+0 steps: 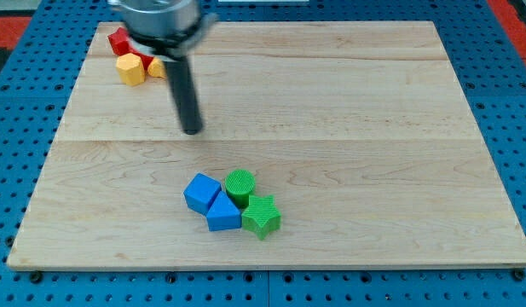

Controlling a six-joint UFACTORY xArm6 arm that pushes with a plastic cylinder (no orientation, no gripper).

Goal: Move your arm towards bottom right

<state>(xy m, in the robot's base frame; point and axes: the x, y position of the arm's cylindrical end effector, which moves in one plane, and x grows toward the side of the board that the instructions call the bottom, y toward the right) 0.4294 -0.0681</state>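
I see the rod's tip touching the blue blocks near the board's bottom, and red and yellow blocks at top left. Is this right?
Not quite. In the camera view my tip is apart from the blue blocks, above them on bare board. The red and yellow blocks are at top left, as you say.

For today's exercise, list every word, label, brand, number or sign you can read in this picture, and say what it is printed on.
None: no readable text shows anywhere.
The wooden board, my tip, the blue blocks, green blocks, and the red and yellow blocks at the view's top left all appear unmarked.
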